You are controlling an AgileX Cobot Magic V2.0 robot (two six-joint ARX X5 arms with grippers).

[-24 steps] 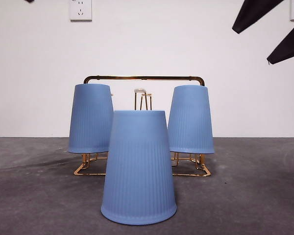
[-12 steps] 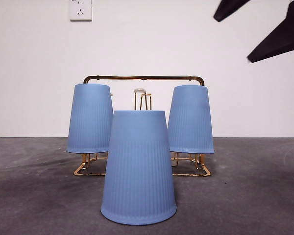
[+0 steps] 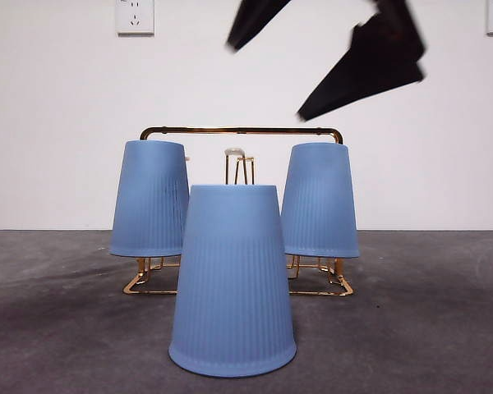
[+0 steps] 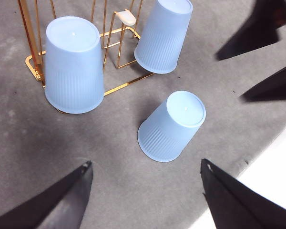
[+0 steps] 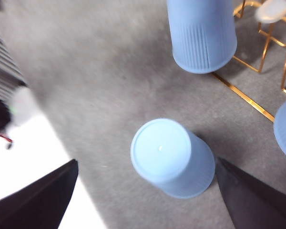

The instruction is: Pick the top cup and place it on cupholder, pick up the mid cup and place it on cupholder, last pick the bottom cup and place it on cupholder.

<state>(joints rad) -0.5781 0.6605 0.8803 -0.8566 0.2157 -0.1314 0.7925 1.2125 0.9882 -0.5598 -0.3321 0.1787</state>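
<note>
- Cupholder [image 3: 241, 130] — gold wire rack standing toward the table's [image 3: 427, 328] back edge; rigid, with two blue cups already upside down on its outer pegs and a middle peg [image 3: 235, 153] bare.
- Last cup [image 3: 232, 279] stands upside down on the table, just in front of the rack; it looks thin, light, ribbed and easily crushed — best pinched gently across its narrow upper wall.
- Right gripper [image 5: 145, 191] hangs above that cup, jaws spread wide.
- Left gripper [image 4: 145, 191] also gapes, holding nothing.

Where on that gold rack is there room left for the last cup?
The middle pegs of the cupholder stand bare, between the two hung cups. Both ends are taken. The last cup sits on the grey table in front, the right hand open above it.
</note>
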